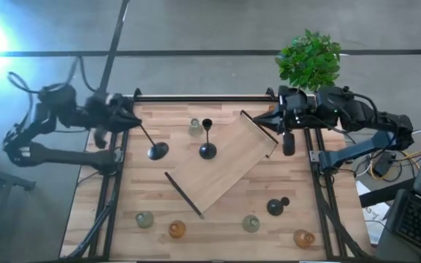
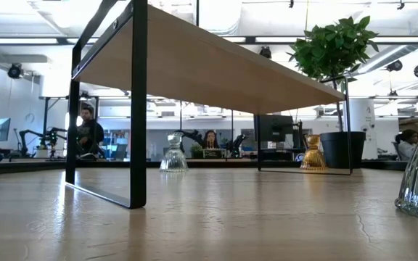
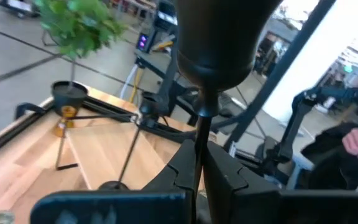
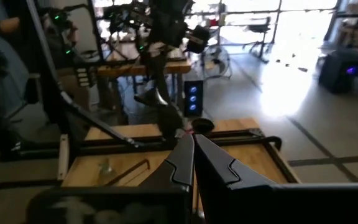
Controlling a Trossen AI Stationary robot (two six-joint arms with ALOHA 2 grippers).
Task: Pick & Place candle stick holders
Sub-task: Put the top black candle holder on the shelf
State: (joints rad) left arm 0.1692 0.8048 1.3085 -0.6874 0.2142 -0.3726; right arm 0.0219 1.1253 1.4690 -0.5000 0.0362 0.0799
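Left gripper [image 1: 129, 118] clamping a black holder's stem – right gripper [image 1: 274, 117] pinched shut on nothing.

Starting along the front edge of the pale wooden table [image 1: 225, 237], four squat bell-shaped glass holders are sitting in a loose row: pale green [image 1: 145, 219], amber [image 1: 177, 229], pale green [image 1: 251, 223], amber [image 1: 303, 238]. Just behind them a black round-based holder [image 1: 276, 207] is lying apart. Mid-table, the wooden shelf with thin black metal legs [image 1: 221, 164] is standing askew. On top of it, by its far left side, a second black thin-stemmed holder [image 1: 207, 150] is standing upright, a clear glass holder [image 1: 194, 128] behind it. The left gripper is gripping the tilted black stemmed holder [image 1: 156, 150] – its base is leaning toward the boards, touching or not I cannot tell. The right gripper is hovering at the shelf's far end, near the leafy green plant [image 1: 309, 58].
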